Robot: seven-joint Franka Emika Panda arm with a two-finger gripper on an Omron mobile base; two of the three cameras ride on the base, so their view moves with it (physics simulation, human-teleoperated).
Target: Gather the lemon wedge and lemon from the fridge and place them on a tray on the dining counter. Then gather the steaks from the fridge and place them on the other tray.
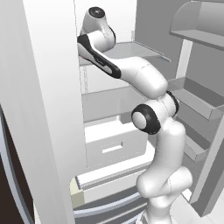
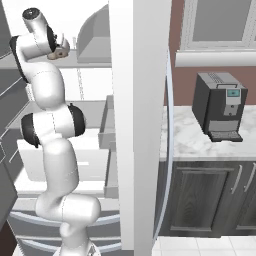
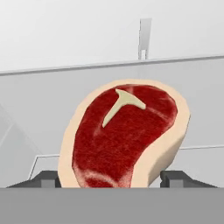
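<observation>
Open fridge (image 1: 109, 144) interior, one steak (image 3: 124, 138) between the claw (image 3: 109, 179) fingers, grip uncertain, one coffee machine (image 2: 220, 107).

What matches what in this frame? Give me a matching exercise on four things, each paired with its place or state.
Things:
1. red T-bone steak with a pale fat rim
2. black coffee machine
3. two-finger gripper
4. white fridge drawer with a slot handle

Places or states:
A. on the marble counter, right of the fridge
B. low in the fridge, behind the arm
C. between the two finger tips
D. jaws apart, either side of the meat

Pairs: 1-C, 2-A, 3-D, 4-B
</observation>
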